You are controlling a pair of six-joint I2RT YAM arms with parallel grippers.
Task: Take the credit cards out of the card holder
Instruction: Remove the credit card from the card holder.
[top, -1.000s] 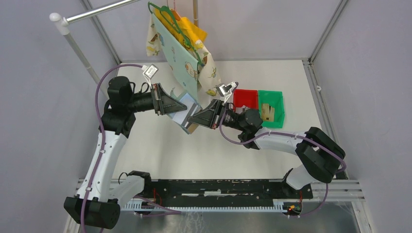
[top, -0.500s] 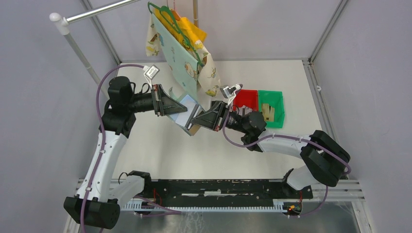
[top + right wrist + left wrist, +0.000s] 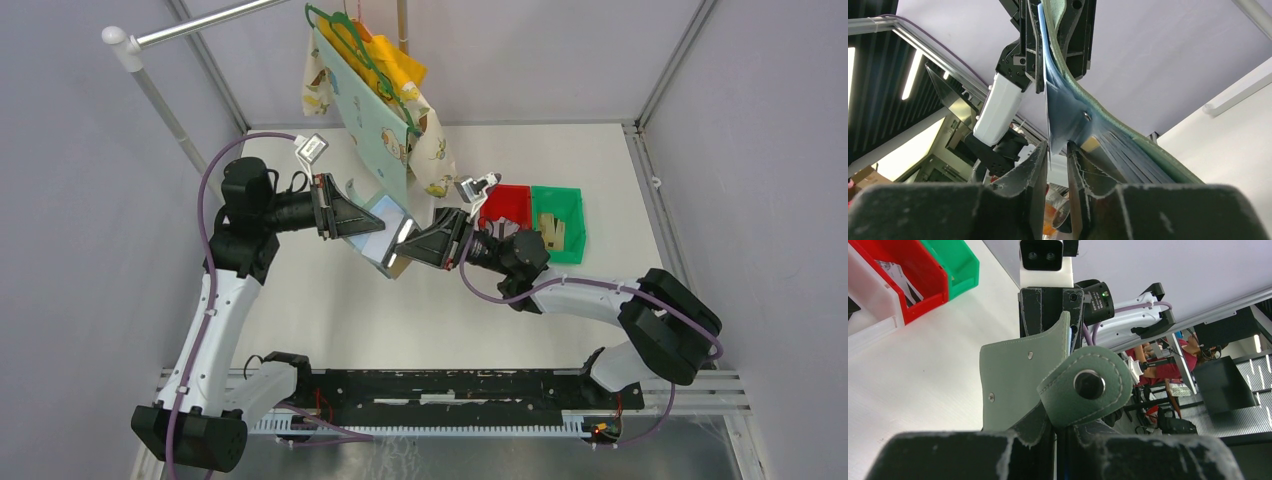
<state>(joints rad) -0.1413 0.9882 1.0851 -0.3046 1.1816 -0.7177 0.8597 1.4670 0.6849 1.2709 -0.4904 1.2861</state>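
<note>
The card holder (image 3: 381, 232), a grey-green folding wallet, hangs open in the air between both arms. My left gripper (image 3: 360, 222) is shut on it; in the left wrist view the jaws (image 3: 1055, 429) pinch its lower edge under the snap tab (image 3: 1088, 390). My right gripper (image 3: 402, 246) sits at the holder's other side. Its fingers (image 3: 1057, 146) stand slightly apart, with the edge of a shiny pale blue pocket (image 3: 1063, 110) in the gap. A tan credit card corner (image 3: 1091, 144) peeks from the pockets. No other card shows.
A red bin (image 3: 505, 203) and a green bin (image 3: 557, 222) with wooden blocks stand behind the right arm. A white bin (image 3: 868, 305) lies next to the red one. Clothes on hangers (image 3: 375, 100) dangle from a rail just behind the holder.
My right gripper's jaws have parted a little at the holder's pocket edge. The left gripper has tightened on the holder. The right arm's elbow has shifted slightly right.
</note>
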